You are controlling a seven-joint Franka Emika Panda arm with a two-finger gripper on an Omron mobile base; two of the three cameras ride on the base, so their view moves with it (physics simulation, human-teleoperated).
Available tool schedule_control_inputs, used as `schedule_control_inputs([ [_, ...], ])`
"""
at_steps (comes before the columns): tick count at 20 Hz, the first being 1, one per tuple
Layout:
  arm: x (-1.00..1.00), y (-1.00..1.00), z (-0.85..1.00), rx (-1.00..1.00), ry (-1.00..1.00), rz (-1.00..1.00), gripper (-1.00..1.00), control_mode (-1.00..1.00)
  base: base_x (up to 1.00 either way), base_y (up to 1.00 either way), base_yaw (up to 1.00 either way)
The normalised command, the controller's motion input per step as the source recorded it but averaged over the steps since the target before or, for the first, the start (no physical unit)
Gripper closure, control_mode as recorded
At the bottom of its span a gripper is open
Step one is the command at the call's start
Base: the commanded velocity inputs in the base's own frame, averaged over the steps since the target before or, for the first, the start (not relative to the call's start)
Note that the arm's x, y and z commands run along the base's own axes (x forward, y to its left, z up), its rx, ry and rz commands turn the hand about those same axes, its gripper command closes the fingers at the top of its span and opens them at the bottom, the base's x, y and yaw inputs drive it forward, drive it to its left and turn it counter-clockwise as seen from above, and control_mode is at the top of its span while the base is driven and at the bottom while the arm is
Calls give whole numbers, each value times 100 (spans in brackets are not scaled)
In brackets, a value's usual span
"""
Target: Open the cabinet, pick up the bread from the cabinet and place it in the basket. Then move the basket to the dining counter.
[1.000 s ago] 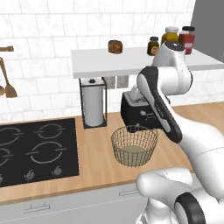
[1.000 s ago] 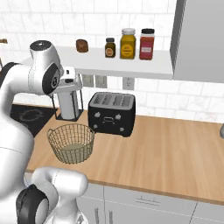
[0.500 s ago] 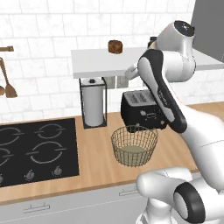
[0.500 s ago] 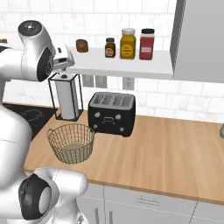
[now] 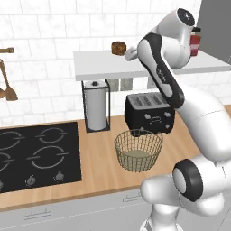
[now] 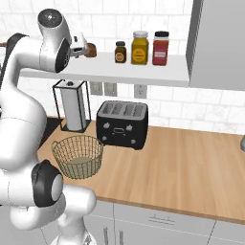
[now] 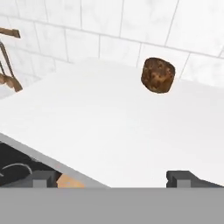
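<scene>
While the arm reaches up in the left base view, bread [image 5: 118, 47] sits on the white shelf [image 5: 99, 63], gripper [image 5: 131, 53] just right of it; basket [image 5: 138, 150] on the counter [image 5: 101, 162] below. Right base view: bread [image 6: 90, 50] left of jars [image 6: 140, 47]. Hand view: jaws wide open, empty, bread [image 7: 158, 75] beyond them.

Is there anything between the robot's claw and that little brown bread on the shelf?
Nothing visible. The open gripper faces the bread across bare white shelf. The jars stand farther along the shelf, off to one side.
</scene>
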Motion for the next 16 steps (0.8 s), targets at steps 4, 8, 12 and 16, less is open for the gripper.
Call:
schedule_control_inputs([
  [4,72,-9,3,4,13,-4,-100,-100,0,0,0],
  [8,55,-8,5,6,5,-10,-100,-100,0,0,0],
  [12,47,0,26,0,0,-6,-100,-100,0,0,0],
  [16,65,0,0,0,0,0,-100,-100,0,0,0],
])
